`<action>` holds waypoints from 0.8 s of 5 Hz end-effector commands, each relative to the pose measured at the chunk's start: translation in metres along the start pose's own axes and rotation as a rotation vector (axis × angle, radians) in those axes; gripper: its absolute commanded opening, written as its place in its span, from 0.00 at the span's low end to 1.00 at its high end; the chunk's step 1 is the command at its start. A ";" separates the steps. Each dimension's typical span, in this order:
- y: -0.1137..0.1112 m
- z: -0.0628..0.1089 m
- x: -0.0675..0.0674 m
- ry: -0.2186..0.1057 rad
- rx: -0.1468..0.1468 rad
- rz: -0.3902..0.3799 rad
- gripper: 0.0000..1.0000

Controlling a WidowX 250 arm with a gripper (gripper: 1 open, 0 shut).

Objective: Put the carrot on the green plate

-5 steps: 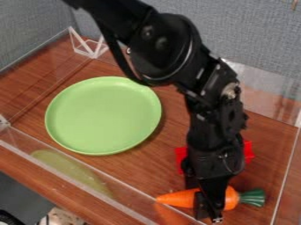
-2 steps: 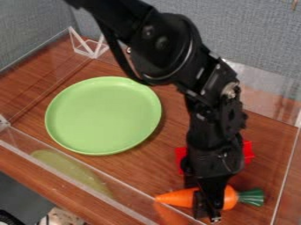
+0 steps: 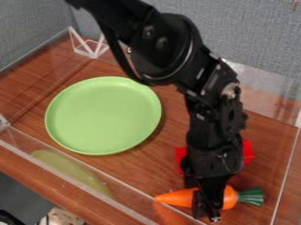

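One carrot [image 3: 188, 199] at the counter's [image 3: 35, 79] near edge, tool [image 3: 213, 211] clamped on it, one empty green plate [image 3: 102, 114] toward the left, one red block [image 3: 244, 151] behind.

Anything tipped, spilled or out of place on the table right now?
Nothing stands out. The green plate lies flat and bare, and the end effector is shut on the carrot, which lies level on the table.

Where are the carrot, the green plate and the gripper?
carrot [image 3: 177, 199], camera view, orange body left of the gripper.
green plate [image 3: 100, 114], camera view, bare centre.
gripper [image 3: 213, 209], camera view, fingertips at the carrot.
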State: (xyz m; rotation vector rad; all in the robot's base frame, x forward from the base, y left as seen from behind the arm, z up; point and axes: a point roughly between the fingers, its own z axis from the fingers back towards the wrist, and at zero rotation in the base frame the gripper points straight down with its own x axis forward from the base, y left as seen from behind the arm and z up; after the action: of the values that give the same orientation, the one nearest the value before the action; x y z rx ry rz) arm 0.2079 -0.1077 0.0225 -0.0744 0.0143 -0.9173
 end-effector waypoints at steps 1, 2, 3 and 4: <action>0.001 0.001 -0.003 0.008 -0.001 0.004 0.00; 0.001 0.002 -0.003 0.008 0.003 0.000 0.00; 0.000 0.002 -0.003 0.008 0.008 -0.004 0.00; 0.000 0.002 -0.003 0.008 0.014 -0.008 0.00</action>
State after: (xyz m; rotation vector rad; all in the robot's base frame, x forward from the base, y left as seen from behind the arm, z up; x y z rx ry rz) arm 0.2080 -0.1053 0.0221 -0.0578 0.0186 -0.9351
